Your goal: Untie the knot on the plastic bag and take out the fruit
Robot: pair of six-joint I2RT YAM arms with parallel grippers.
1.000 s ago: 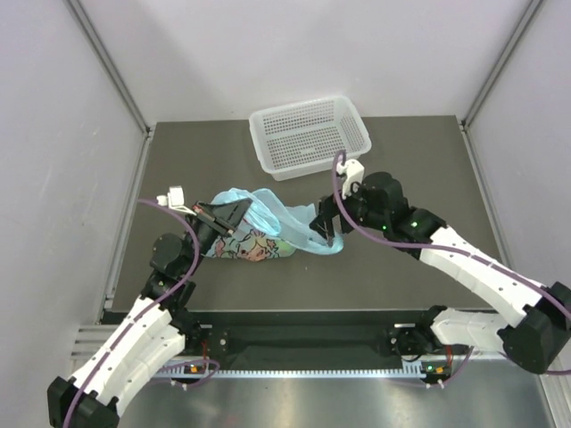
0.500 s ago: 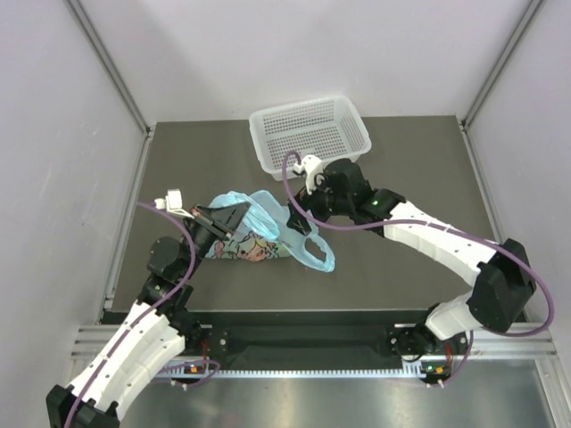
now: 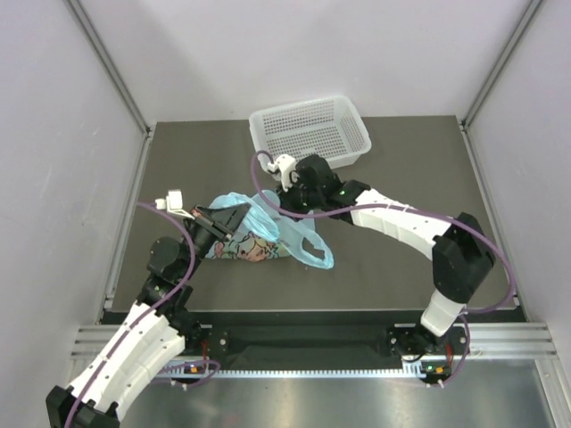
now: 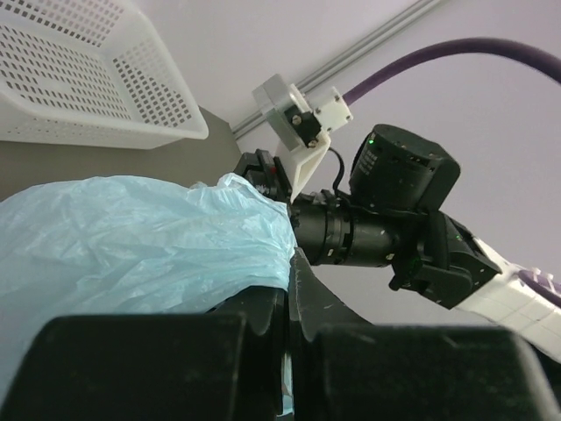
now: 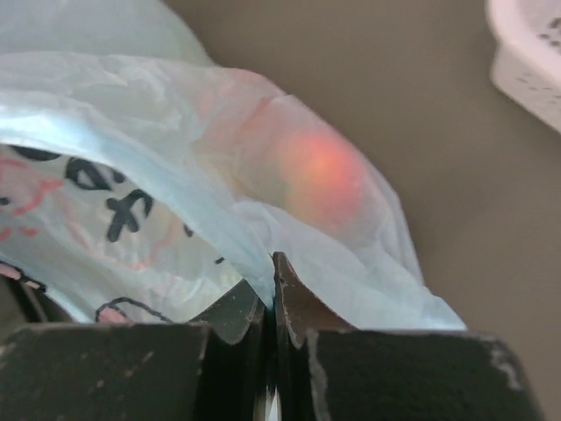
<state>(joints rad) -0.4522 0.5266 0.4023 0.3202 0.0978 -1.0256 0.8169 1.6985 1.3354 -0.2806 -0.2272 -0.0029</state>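
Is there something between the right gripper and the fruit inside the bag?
Yes: the plastic bag covers the fruit with its film. The right gripper is shut on a fold of that film, in front of the fruit.

Two arms are hemming in the plastic bag [image 3: 254, 241].
The left arm [image 3: 165, 267] is barring its left side, the right arm [image 3: 393, 218] is slanting across the table [image 3: 401, 276], and the white basket [image 3: 308, 134] is blocking the far edge. Bare tabletop is lying open near-right.

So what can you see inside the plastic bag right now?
Through the plastic bag, the right wrist view shows one round orange-red fruit pressing against the film. Anything else inside is covered by crinkled plastic and the printed patch, so I cannot count.
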